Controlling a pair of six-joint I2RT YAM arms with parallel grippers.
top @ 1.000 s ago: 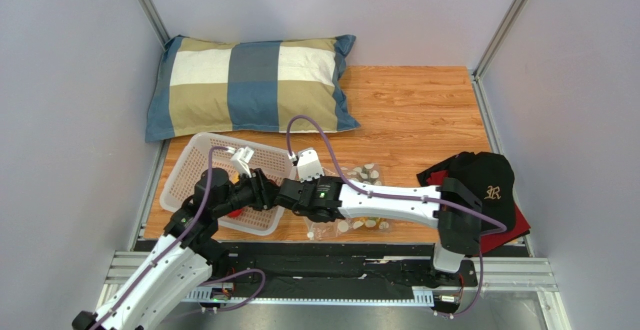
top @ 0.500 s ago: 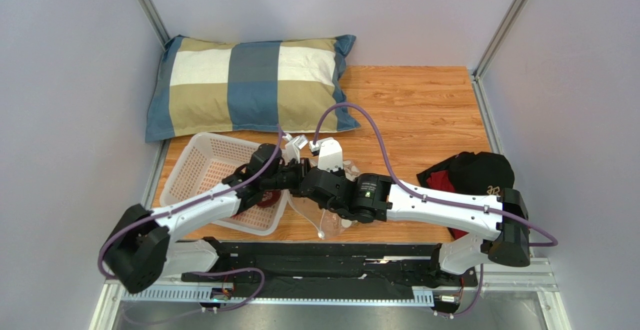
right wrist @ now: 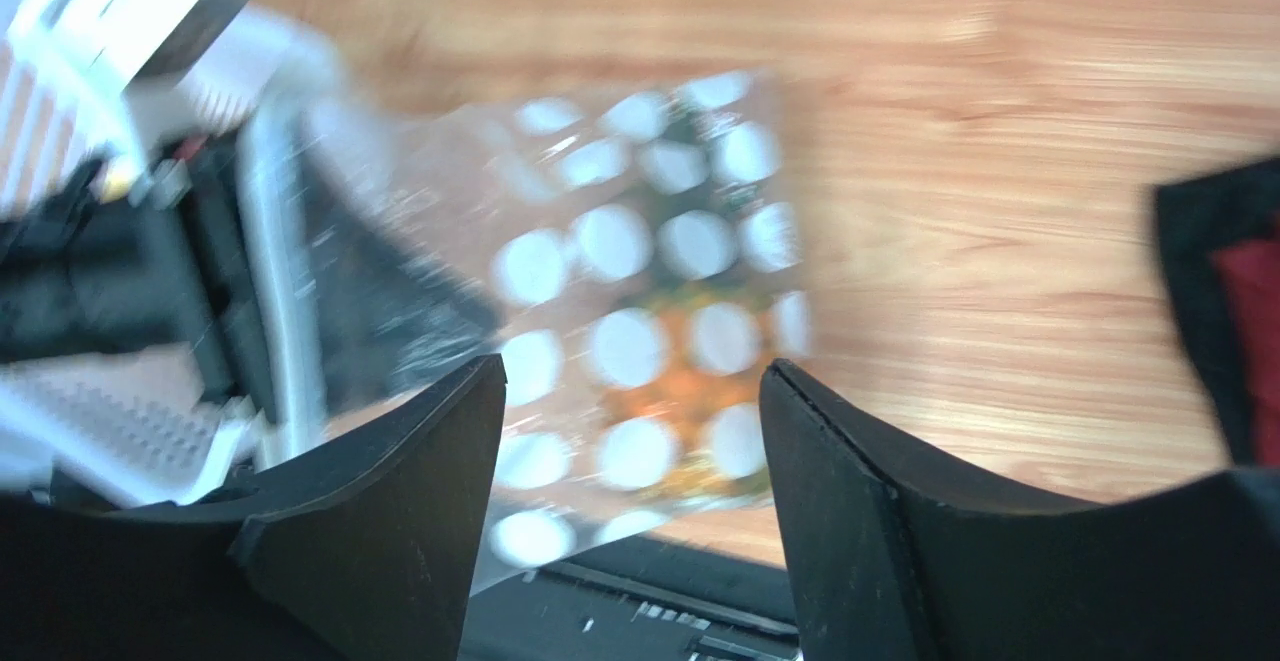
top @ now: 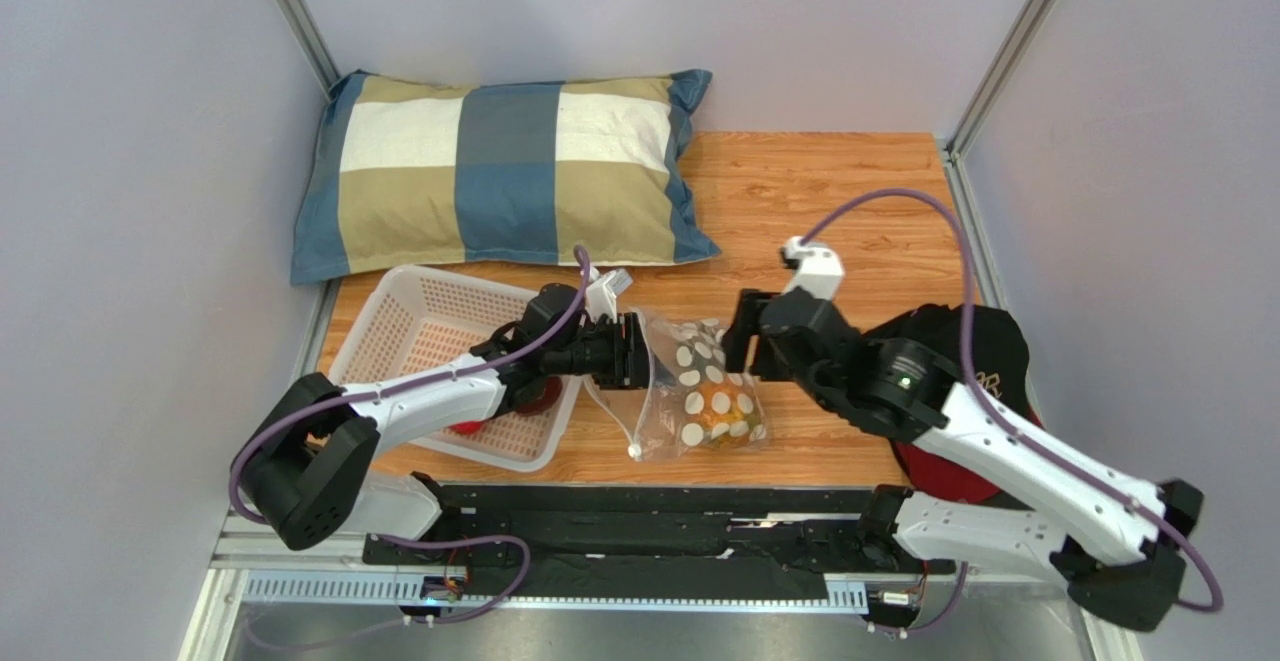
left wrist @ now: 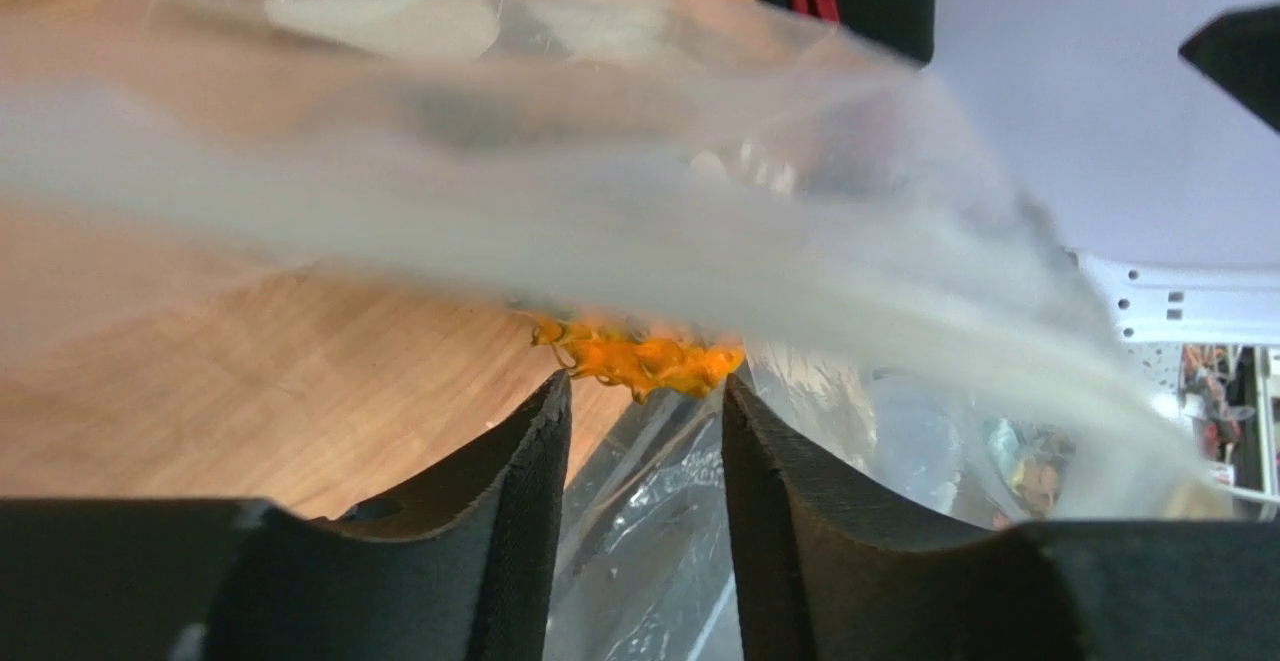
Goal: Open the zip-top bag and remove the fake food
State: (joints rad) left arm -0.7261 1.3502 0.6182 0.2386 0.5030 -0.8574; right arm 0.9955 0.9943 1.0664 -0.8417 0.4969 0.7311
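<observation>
The zip-top bag (top: pixel 699 391) lies on the wooden table, spotted face up and its left edge raised. Orange fake food (top: pixel 718 403) shows through the plastic. My left gripper (top: pixel 639 354) is at the bag's left edge. In the left wrist view its jaws (left wrist: pixel 643 384) stand apart, with clear film (left wrist: pixel 601 211) over and beyond them and an orange frilly piece (left wrist: pixel 639 358) at the fingertips. My right gripper (top: pixel 739 334) hovers just right of the bag, open and empty. Its wrist view looks down on the bag (right wrist: pixel 631 286) between the parted fingers (right wrist: pixel 436 451).
A white perforated basket (top: pixel 406 334) stands left of the bag under the left arm, with a red piece (top: pixel 469 426) in it. A checked pillow (top: pixel 504 166) lies at the back. A black cap (top: pixel 977 361) sits on red cloth (top: pixel 932 466) at the right.
The right arm has pulled back to the right and its gripper has opened, letting go of the bag. The bag now lies spotted face up, with the left gripper at its edge.
</observation>
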